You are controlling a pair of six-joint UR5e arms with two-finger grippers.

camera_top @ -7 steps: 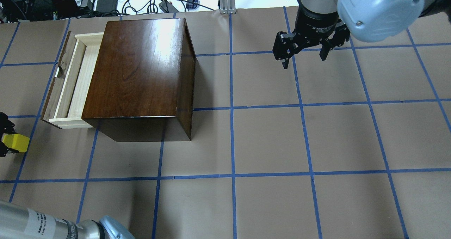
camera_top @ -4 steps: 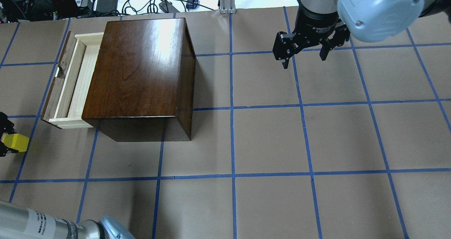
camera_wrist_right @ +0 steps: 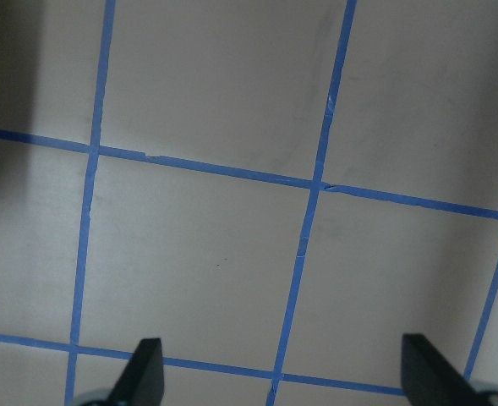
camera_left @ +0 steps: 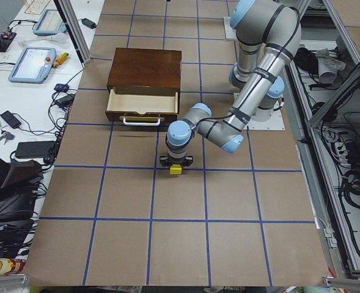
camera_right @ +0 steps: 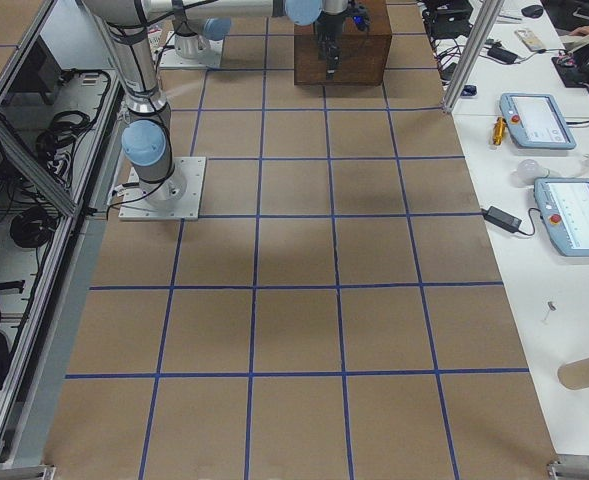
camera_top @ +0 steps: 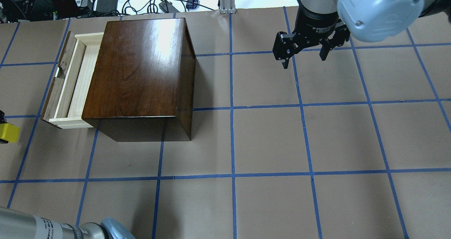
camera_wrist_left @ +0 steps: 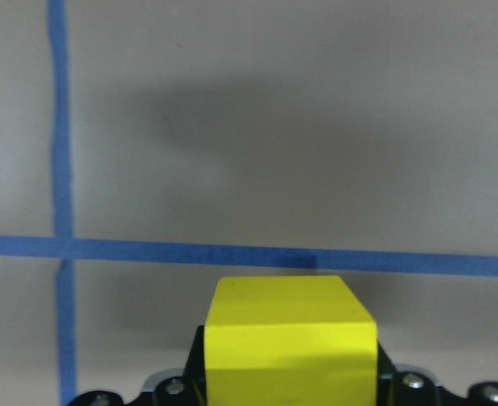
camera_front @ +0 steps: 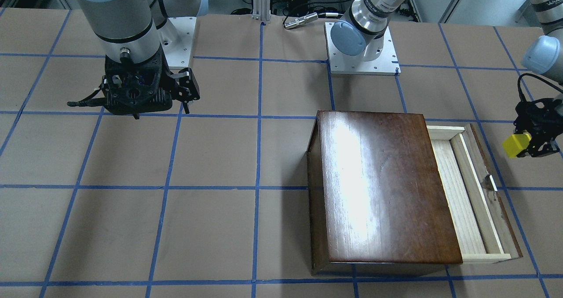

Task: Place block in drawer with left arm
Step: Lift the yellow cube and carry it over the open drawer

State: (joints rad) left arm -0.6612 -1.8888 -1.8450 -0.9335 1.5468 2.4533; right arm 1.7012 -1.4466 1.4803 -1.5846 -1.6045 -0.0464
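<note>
– At the table's (camera_front: 211,157) left end, what has the left gripper (camera_front: 522,147) got?

– The block (camera_front: 515,144). Its fingers are closed on two opposite sides of the yellow cube, which fills the bottom of the left wrist view just short of a crossing of blue tape lines.

– And where is that, next to the drawer (camera_front: 459,201)?

– Outside it. The drawer is pulled out of the cabinet (camera_front: 382,183), pale wood floor showing, and the block sits beyond the dark front panel, apart from it. From the left side view it seems to hang just above the paper, but that angle is too coarse to be sure.

– The right gripper (camera_top: 303,58)?

– Spread wide with nothing between the fingers (the right wrist view shows only brown paper and tape between the two tips). It hangs over the far side of the table, well apart from the cabinet.

– Anything legible?

– White print on the right gripper's collar is too blurred to read. The striped labels on the arms are too small to read.
</note>
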